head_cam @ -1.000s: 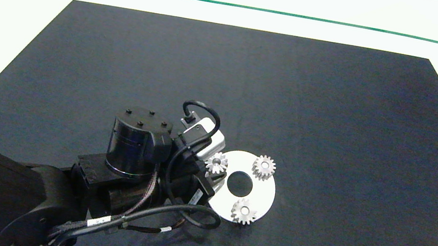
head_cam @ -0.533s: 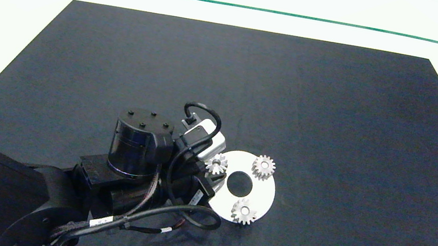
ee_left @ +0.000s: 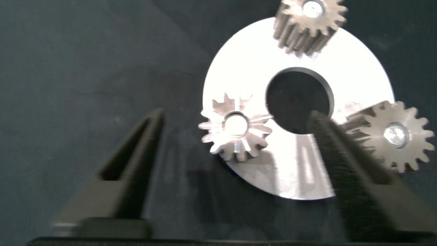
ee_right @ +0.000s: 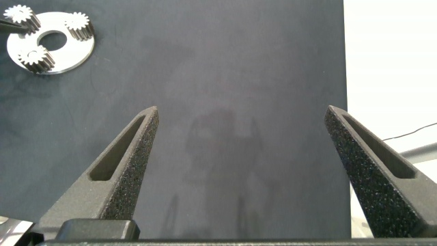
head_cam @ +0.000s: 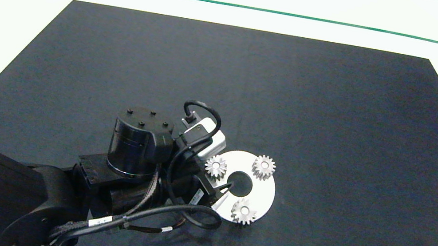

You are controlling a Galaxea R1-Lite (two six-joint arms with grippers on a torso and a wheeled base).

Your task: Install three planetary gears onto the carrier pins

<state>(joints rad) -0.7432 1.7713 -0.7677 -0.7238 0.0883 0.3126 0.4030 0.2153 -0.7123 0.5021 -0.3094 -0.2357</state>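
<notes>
Left tool (ee_left: 235, 147) now spread — gear (ee_left: 235, 128) released.

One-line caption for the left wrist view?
Open left gripper straddles one gear on the white disc; two more gears sit round its central hole.

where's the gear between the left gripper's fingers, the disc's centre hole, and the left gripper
gear (ee_left: 234, 128): left wrist view, on its bore.
centre hole (ee_left: 299, 100): left wrist view, its middle.
left gripper (ee_left: 235, 147): left wrist view, midway between its open fingertips.
</notes>
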